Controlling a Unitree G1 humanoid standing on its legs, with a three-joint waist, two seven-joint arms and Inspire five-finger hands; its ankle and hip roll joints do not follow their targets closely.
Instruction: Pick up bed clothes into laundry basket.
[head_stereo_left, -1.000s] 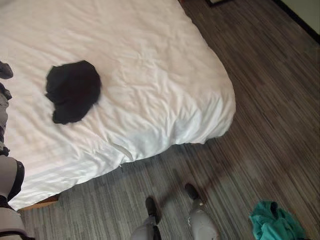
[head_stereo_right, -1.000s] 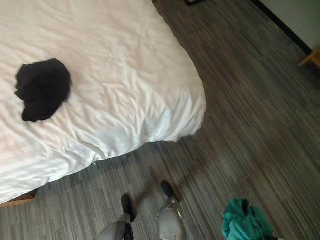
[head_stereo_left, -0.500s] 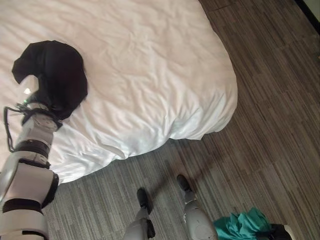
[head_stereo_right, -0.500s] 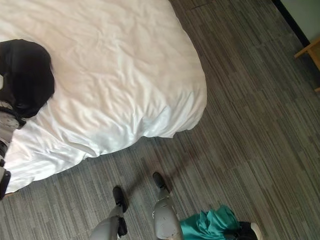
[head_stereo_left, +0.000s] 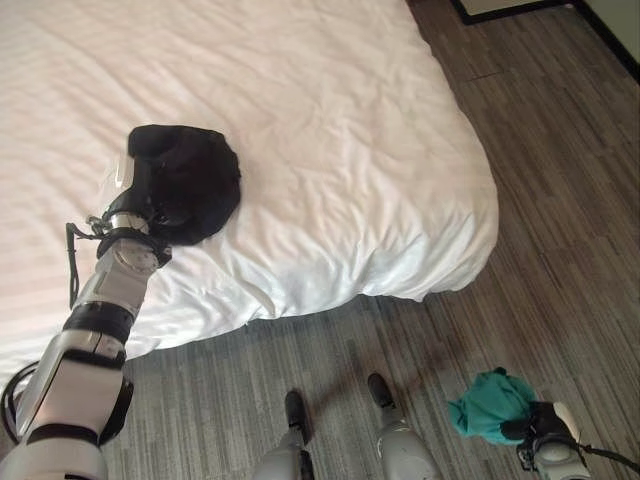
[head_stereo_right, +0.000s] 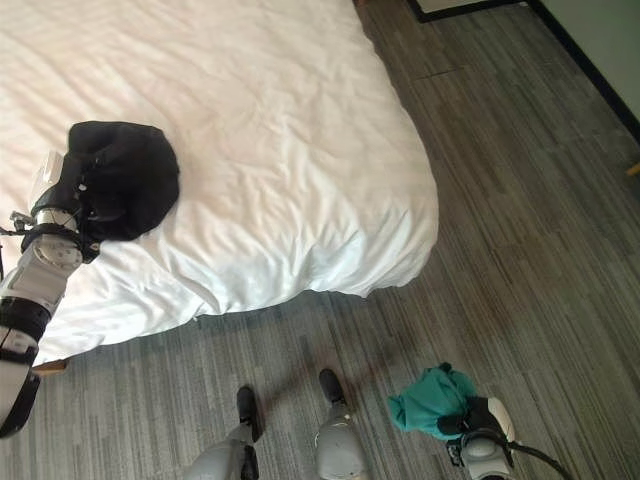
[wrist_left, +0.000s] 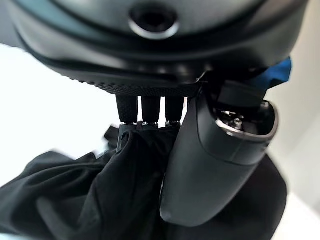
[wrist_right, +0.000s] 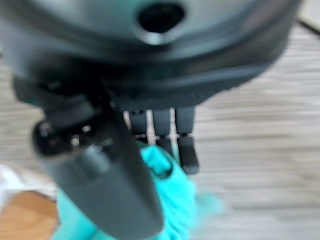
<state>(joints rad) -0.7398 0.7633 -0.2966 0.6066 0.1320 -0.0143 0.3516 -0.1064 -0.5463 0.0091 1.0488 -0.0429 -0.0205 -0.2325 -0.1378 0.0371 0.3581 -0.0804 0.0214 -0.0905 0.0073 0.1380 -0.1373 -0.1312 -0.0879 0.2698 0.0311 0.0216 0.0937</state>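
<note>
A black garment (head_stereo_left: 195, 180) lies bunched on the white bed (head_stereo_left: 330, 130), near its foot-end edge. My left hand (head_stereo_left: 138, 195) is closing on the garment's near side. In the left wrist view the thumb (wrist_left: 210, 160) and fingers (wrist_left: 142, 112) pinch a fold of the black cloth (wrist_left: 75, 200). Low at the right, above the floor, my right hand (head_stereo_left: 545, 432) is shut on a teal garment (head_stereo_left: 487, 403). In the right wrist view its fingers (wrist_right: 182, 140) curl into the teal cloth (wrist_right: 175, 200).
The bed's rounded corner (head_stereo_left: 470, 230) hangs over grey wood-plank floor (head_stereo_left: 560, 200), which runs along the foot of the bed and to the right. The wall's dark skirting turns a corner at the far right.
The whole view has shifted. My left arm has reached further onto the bed and taken hold of the black garment. The right hand with the teal garment has moved further into view.
</note>
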